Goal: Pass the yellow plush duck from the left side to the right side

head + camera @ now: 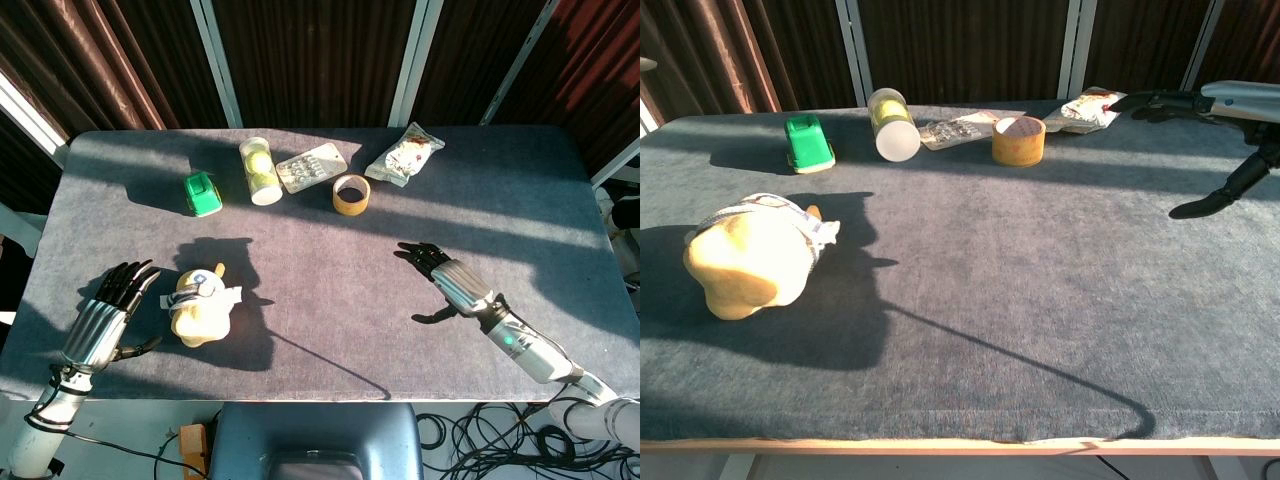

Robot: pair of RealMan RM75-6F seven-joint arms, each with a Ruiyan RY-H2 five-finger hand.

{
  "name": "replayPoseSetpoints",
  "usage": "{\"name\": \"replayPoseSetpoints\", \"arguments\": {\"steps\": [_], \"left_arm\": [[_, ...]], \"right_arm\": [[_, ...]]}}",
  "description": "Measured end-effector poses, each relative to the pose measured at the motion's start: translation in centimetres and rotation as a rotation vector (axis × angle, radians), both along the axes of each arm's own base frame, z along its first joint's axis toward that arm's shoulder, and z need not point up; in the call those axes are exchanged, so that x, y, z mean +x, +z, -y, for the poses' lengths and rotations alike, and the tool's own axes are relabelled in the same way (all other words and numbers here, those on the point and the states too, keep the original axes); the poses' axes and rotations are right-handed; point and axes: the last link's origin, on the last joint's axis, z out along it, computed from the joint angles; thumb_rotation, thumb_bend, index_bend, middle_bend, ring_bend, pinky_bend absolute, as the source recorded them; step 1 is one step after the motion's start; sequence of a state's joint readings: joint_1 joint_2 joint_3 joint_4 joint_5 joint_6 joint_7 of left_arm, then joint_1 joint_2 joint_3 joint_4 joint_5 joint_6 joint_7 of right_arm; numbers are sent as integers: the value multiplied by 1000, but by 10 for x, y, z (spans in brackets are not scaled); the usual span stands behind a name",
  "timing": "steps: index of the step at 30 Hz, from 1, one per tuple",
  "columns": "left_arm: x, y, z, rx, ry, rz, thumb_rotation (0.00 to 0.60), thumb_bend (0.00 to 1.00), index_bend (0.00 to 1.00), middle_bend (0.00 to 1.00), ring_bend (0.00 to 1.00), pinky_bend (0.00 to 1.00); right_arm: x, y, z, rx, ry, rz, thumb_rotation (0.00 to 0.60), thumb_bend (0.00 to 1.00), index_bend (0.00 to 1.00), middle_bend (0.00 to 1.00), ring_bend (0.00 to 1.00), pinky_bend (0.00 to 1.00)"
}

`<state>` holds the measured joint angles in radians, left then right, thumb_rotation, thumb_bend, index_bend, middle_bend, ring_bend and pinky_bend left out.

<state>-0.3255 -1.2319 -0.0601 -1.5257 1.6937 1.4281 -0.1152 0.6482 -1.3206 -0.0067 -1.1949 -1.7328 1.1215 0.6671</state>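
Note:
The yellow plush duck (202, 305) lies on the grey table (330, 330) at the front left, wearing a white harness; the chest view shows the duck (748, 262) at the left, lying on the cloth. My left hand (106, 317) hovers open just left of the duck, apart from it, fingers pointing to the table's far side. Only a fingertip of it shows in the chest view, at the upper left edge. My right hand (449, 281) hangs open over the right half of the table, fingers spread and holding nothing. In the chest view that hand (1200, 105) sits at the upper right edge.
Along the far side lie a green toy (203, 194), a clear tube of yellow balls (260, 170), a blister pack (311, 166), a tape roll (351, 194) and a snack bag (406, 155). A dark chair back (315, 440) stands at the table's front edge.

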Motion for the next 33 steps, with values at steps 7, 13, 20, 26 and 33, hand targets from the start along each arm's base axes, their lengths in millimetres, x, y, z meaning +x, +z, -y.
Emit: {"name": "replayPoseSetpoints", "arguments": {"steps": [7, 13, 20, 26, 33], "left_arm": [[0, -1, 1, -5, 3, 0, 600, 145, 0, 0, 0, 75], [0, -2, 0, -9, 7, -3, 600, 144, 0, 0, 0, 75], [-4, -6, -3, -23, 41, -21, 600, 146, 0, 0, 0, 83], [-10, -13, -7, -48, 101, -82, 600, 149, 0, 0, 0, 93], [-8, -28, -10, -139, 169, -129, 600, 151, 0, 0, 0, 104]], "right_arm": [[-3, -4, 2, 9, -8, -4, 600, 0, 0, 0, 0, 0], [-4, -1, 3, 3, -14, 8, 600, 0, 0, 0, 0, 0], [-8, 6, 2, -28, -9, -3, 600, 0, 0, 0, 0, 0], [-17, 20, -2, -113, -16, -18, 600, 0, 0, 0, 0, 0], [-26, 36, -8, -182, -24, -30, 600, 0, 0, 0, 0, 0]]}}
